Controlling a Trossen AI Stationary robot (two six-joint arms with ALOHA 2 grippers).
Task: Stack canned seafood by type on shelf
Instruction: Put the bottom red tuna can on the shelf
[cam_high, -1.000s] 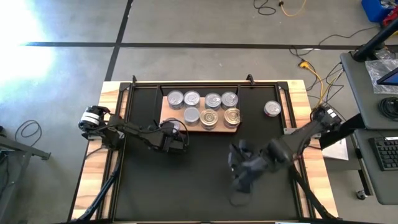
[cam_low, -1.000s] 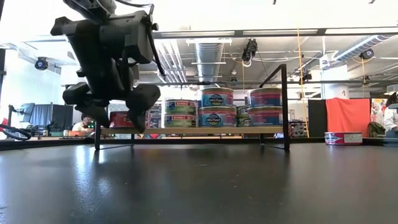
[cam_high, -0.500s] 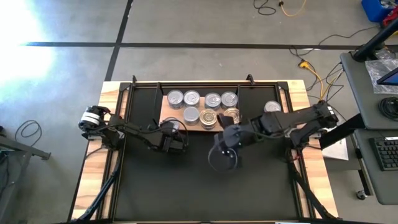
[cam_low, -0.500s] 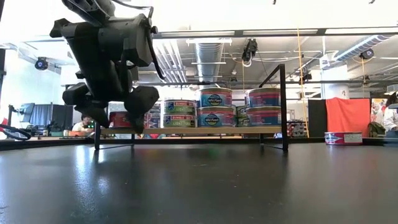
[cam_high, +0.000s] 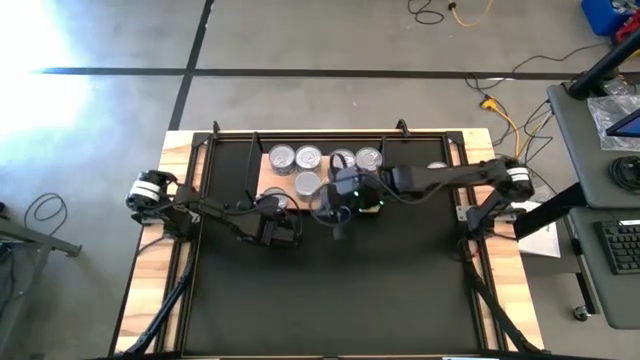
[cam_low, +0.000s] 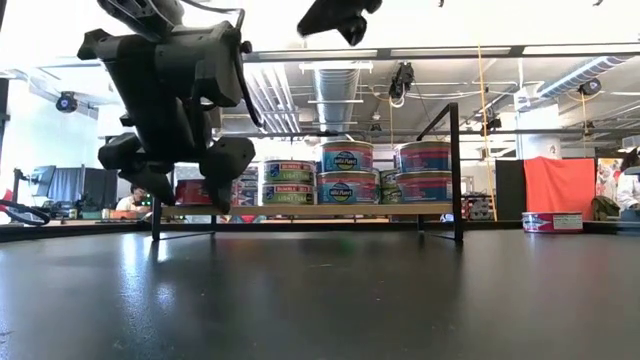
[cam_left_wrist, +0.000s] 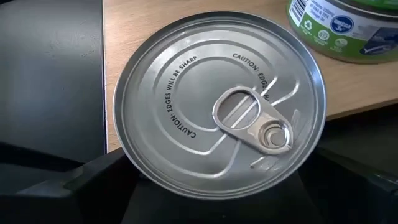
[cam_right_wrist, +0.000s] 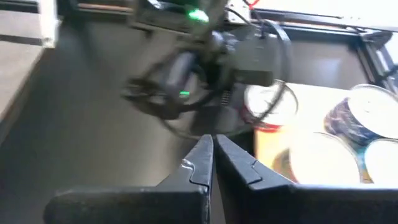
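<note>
- The black mat (cam_high: 300, 300) covers most of the table; the light-wood shelf (cam_high: 268, 186) sits along its far side.
- The right arm reaches across over the shelf's front edge, its gripper (cam_high: 338, 215) clenched on nothing.
- The left gripper (cam_high: 278, 208) hangs at the shelf's left front corner, jaws spread wide around a silver-topped can (cam_left_wrist: 219, 102) standing on the board; it looks not yet gripped, though contact is hard to judge.
- The canned seafood (cam_low: 350, 172) is stacked two high on the shelf in the low view; one stray tin (cam_low: 545, 221) stands on the mat, well apart to the right.
- Risks: the two grippers are near each other and could collide; a swing of the right arm could topple a stack; an off-centre squeeze could push the can off the board's edge.
- Writing: the lid reads "CAUTION: EDGES WILL BE SHARP"; blue labels appear to read "Wild Planet".
</note>
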